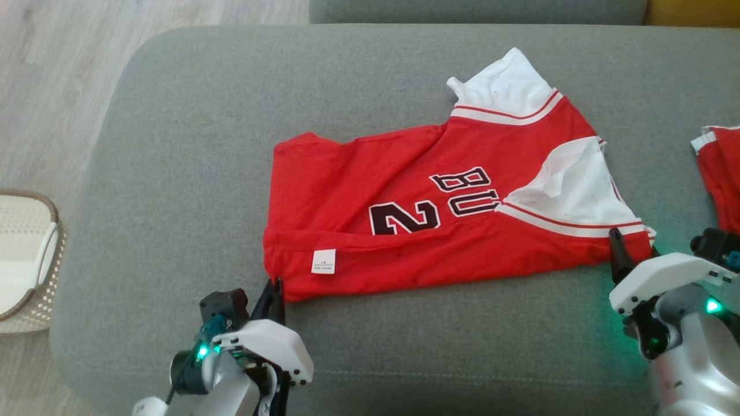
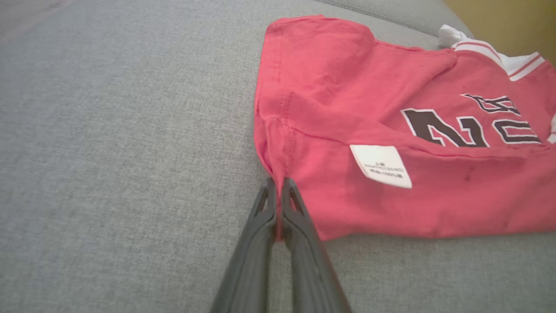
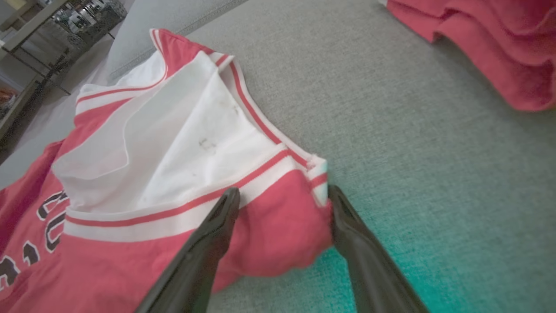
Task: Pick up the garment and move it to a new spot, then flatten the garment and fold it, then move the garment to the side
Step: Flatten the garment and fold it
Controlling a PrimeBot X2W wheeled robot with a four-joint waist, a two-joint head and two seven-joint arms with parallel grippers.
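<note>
The red jersey [image 1: 439, 214] is lying mostly flat mid-sofa [image 1: 173, 173]. Its hem corner is sitting pinched in the left claw [image 2: 278, 184], while the right claw [image 3: 282, 200] is gaping wide around the shoulder corner, gripping nothing. I'm guessing the trick is closing the right one deep, then lifting both evenly, keeping the cloth taut.

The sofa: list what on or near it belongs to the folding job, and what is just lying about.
Job: red jersey; left gripper, shut on its hem corner; right gripper, open around its shoulder corner; sofa cushion it lies on.
Lying about: second red garment at the right; wicker basket on the floor.
</note>
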